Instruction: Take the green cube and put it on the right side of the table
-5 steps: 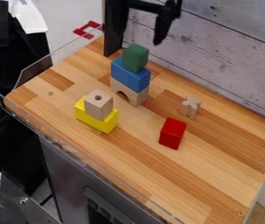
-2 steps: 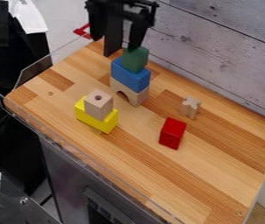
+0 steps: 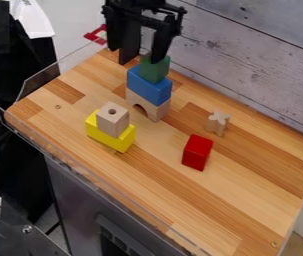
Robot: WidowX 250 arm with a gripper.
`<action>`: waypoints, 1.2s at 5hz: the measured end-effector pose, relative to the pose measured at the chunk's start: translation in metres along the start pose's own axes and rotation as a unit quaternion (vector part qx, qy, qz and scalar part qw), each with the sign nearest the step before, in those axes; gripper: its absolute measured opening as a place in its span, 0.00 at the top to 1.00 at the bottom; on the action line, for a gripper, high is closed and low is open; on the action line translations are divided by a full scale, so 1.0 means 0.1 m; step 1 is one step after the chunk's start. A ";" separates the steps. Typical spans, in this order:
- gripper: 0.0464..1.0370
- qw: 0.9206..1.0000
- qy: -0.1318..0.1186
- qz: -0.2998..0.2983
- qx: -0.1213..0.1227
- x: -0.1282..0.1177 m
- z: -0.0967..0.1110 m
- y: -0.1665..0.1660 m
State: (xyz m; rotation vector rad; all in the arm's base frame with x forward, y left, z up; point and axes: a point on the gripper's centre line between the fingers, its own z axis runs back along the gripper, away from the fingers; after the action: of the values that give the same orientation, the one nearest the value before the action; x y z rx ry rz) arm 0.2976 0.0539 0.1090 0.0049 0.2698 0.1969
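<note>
Camera view: near to far on the wooden table (image 3: 147,190). Red block (image 3: 197,152) sits directly on the wood, supporting nothing. Yellow block (image 3: 117,141) has its notch up, so it cradles the drilled wooden block (image 3: 113,122). Cross-shaped piece (image 3: 217,123) is upright on its own base, right of the stack in view.

Stack of 3: wooden arch (image 3: 159,112) legs down as the base, blue block (image 3: 150,89) bridging its top, green cube (image 3: 154,71) topmost, resting on blue. Nothing needs unstacking first.

My gripper (image 3: 136,55) hangs at the cube, fingers (image 3: 161,46) apart, no grip. 1 overlaps the cube's top in view; contact, can't tell. Plank wall (image 3: 247,65) behind.

My read: align so the cube sits between both fingers, close, lift straight up, then go right. Low or off-centre, I could drag blue or tip the stack
</note>
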 end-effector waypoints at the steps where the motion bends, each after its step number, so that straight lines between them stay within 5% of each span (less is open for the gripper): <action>1: 0.04 1.000 -0.002 -0.004 -0.001 0.01 0.02 -0.07; 4: 0.04 1.000 0.005 0.008 -0.011 0.09 -0.06 0.00; 6: 0.04 0.999 0.033 0.015 -0.016 0.21 -0.27 -0.02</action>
State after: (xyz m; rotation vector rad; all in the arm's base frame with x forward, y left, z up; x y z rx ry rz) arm 0.3110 0.0557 0.0775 -0.0292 0.3324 0.2313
